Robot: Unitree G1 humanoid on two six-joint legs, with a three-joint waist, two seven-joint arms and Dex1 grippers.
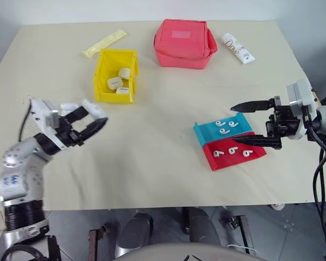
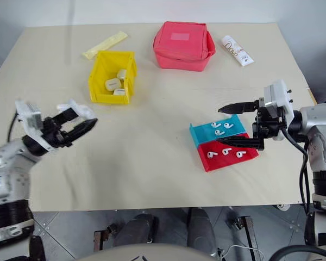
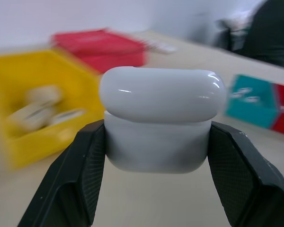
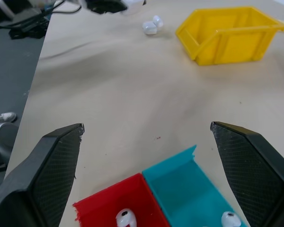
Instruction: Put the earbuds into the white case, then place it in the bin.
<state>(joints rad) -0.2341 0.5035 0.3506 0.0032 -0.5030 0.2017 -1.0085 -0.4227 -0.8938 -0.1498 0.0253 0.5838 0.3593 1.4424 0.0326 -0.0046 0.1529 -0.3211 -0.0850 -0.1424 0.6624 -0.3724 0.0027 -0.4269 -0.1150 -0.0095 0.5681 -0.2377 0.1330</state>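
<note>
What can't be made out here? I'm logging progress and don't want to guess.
- White case in the left claw: lid open but tipped back toward the wrist camera, so whether earbuds are inside is hidden.
- Cases in the bin: blurred in the left wrist view, count uncertain.
- Tube print: too small.

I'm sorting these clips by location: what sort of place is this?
Probably a lab or test room set up for robot practice, not a home. A plain table covered in beige sheeting holds sorted props: a yellow bin of white cases and teal and red trays of earbuds.
</note>
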